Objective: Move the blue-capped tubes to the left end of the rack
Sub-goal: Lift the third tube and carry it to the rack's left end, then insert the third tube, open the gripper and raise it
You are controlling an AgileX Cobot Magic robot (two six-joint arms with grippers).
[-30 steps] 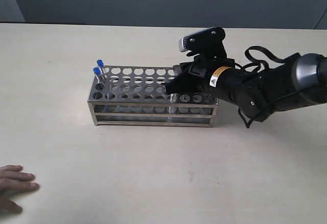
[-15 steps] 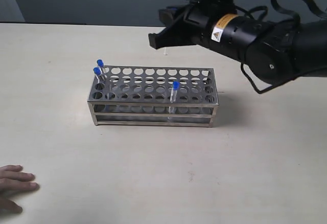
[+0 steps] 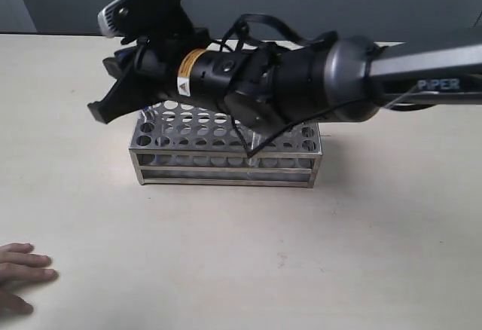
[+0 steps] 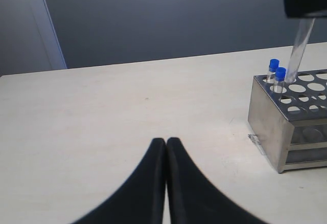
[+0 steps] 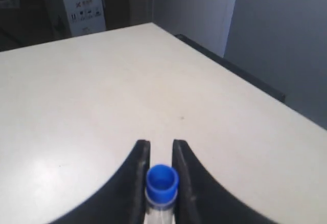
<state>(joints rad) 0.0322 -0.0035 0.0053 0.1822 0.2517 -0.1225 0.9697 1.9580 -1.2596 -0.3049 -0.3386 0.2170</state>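
The right pincer [image 5: 160,145] is clenched on a blue-capped tube [image 5: 162,180], with its fingers on either side of the tube just below the cap. The right arm stretches over the whole length of the rack [image 3: 226,158], so this pincer hangs above the rack's left end.

The next move depends on how the tube lies under the pincer. Its long axis is not plumb. In the left wrist view the clear body [image 4: 298,50] slants down from the pincer, and its lower end trails toward the two seated tubes [image 4: 276,72] in the corner holes. That end is down at about the level of the top plate, just beside those two caps. I cannot tell whether it is already inside a hole or only in front of one (the plate's edge hides the tip). I judge that the tube needs to be brought upright over a free hole next to the seated pair before it will drop cleanly.

The left pincer [image 4: 166,155] is pressed closed on nothing. It sits low over the table [image 4: 127,106], with the rack well off to one side of it. The right arm is therefore much the nearer, and the placing falls to it.

A person's hand [image 3: 22,276] rests on the table, well apart from both pincers.
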